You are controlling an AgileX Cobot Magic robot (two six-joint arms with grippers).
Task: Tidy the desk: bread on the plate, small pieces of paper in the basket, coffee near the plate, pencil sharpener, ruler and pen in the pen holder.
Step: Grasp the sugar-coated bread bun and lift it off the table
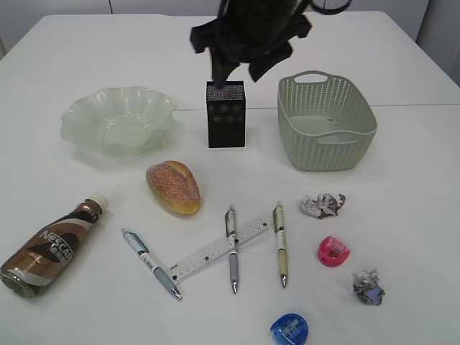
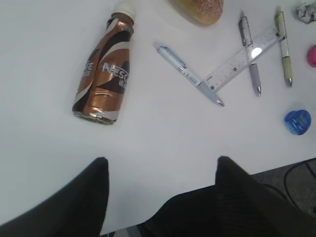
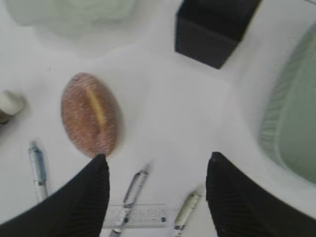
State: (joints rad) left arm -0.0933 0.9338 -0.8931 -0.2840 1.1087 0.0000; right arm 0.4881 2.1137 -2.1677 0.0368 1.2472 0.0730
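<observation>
Left gripper (image 2: 160, 168) and right gripper (image 3: 157, 163): jaws spread, holding nothing. Bread (image 1: 173, 187) lies on the table below the glass plate (image 1: 118, 118), off it. Coffee bottle (image 1: 50, 246) on its side, far left. Dark arm (image 1: 251, 32) hides the pen holder's (image 1: 226, 115) top.

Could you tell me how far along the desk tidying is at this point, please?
Nothing looks done yet. The bread lies on the table beside the empty plate, the coffee bottle lies on its side well away from it, and the basket is empty. Both grippers, left and right, are open and hold nothing. Pens, ruler, sharpeners and paper balls remain loose.
</observation>
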